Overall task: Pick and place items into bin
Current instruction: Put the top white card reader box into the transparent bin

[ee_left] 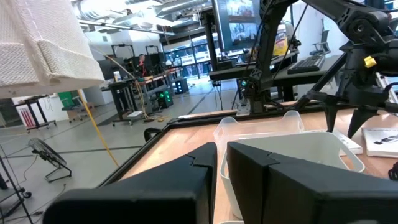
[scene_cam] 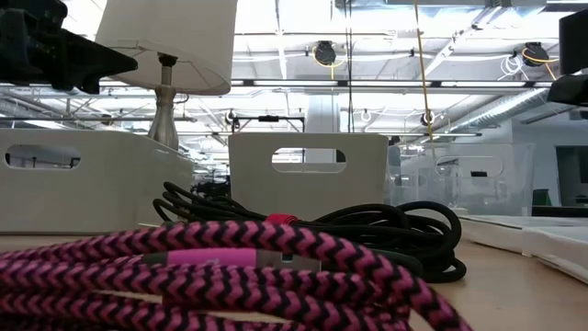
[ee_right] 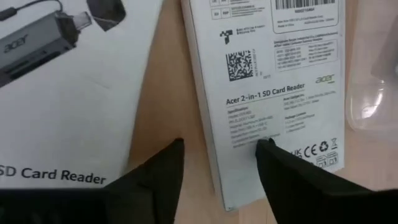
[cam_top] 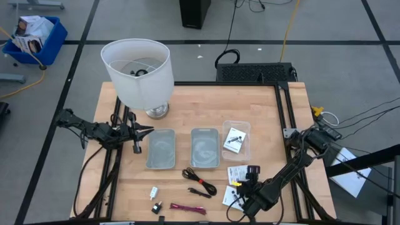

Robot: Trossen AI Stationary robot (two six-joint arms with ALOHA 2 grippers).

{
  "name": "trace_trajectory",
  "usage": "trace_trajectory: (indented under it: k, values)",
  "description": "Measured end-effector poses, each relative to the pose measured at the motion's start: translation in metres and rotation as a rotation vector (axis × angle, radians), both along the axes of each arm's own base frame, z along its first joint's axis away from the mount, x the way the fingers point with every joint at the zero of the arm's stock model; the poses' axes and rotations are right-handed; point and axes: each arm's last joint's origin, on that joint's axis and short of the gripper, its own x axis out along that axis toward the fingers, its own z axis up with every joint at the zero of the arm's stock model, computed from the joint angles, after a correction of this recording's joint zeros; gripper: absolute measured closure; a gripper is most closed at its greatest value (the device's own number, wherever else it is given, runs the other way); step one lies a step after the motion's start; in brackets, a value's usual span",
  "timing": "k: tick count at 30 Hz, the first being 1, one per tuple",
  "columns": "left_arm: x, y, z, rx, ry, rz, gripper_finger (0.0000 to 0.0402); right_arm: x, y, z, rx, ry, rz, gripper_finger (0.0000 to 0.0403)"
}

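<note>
Two flat white packets with black print lie near the table's near edge, the printed-back one and one with a picture. My right gripper is open, right above them. One finger is over the first packet and the other over the gap between them. A third packet lies in the clear bin. The black cable, red-magenta cable, white plug and black piece lie on the table. My left gripper is slightly open, beside the left grey bin. My right gripper comes from above, its open fingers astride one long edge of the printed-back packet, which lies flat on the table. I cannot tell whether the fingertips touch it.
Two grey bins and a clear bin stand in a row mid-table. The big white lamp stands at the far left. Black frame rails run along the table's sides. Bare wood lies between the bins and the cables.
</note>
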Motion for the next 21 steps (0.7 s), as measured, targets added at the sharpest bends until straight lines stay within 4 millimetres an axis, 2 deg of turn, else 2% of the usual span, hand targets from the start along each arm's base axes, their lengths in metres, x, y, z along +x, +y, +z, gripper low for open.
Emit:
trace_trajectory:
  k: [4,11,19,21]
  values:
    - [0.0,0.0,0.0,0.0,0.0,0.0,0.0355,0.0,0.001,-0.006,-0.003,0.017,-0.003,0.0264]
    - [0.0,0.0,0.0,-0.002,-0.001,0.0,0.0355,0.0,0.0,-0.007,0.01,0.004,-0.06,0.0387]
    - [0.0,0.0,0.0,-0.002,-0.002,0.0,0.0355,0.002,0.007,0.019,-0.011,-0.084,-0.038,0.0401]
    - [0.0,0.0,0.0,-0.002,-0.002,0.0,0.0355,0.007,0.012,0.033,0.007,-0.132,-0.025,0.0402]
